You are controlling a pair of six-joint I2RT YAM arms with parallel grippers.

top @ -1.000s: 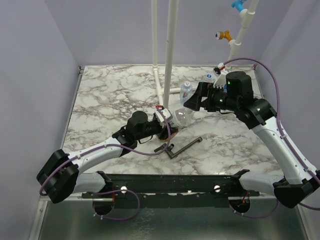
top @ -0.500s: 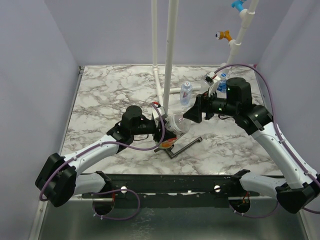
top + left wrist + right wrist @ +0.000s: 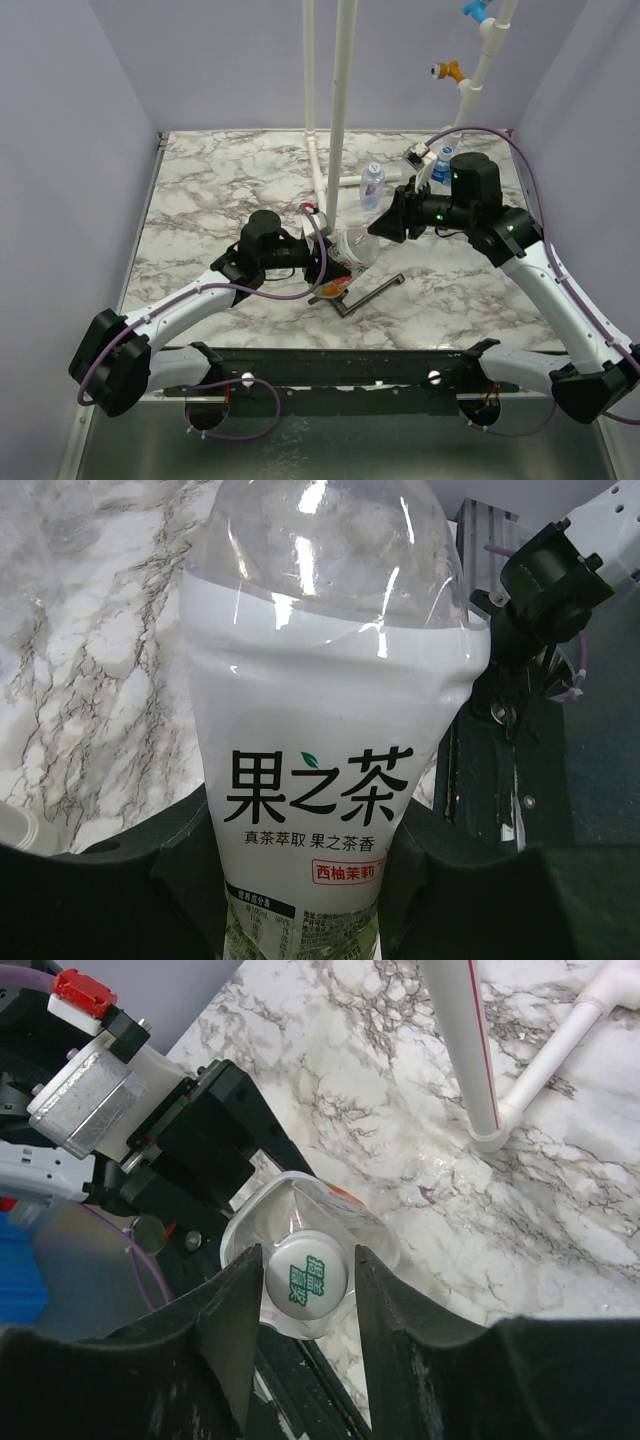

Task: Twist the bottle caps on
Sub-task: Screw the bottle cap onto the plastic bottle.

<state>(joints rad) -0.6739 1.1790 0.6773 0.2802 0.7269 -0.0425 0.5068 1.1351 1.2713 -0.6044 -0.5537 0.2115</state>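
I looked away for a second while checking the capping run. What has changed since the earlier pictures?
The right hand swung nearer and leftward to the labelled bottle and began closing around the white cap; a firm grip isn't clear. The left hand shifted slightly nearer, keeping hold of the bottle. The black tool and back bottle stayed.

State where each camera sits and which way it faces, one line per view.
Top external: above and behind the bases, looking down at the marble table; both arms show.
Left wrist: on the left gripper, facing the labelled bottle it grips; its fingers show.
Right wrist: on the right gripper, looking down at the cap between its fingers.
Shared: both wrist views show that bottle.
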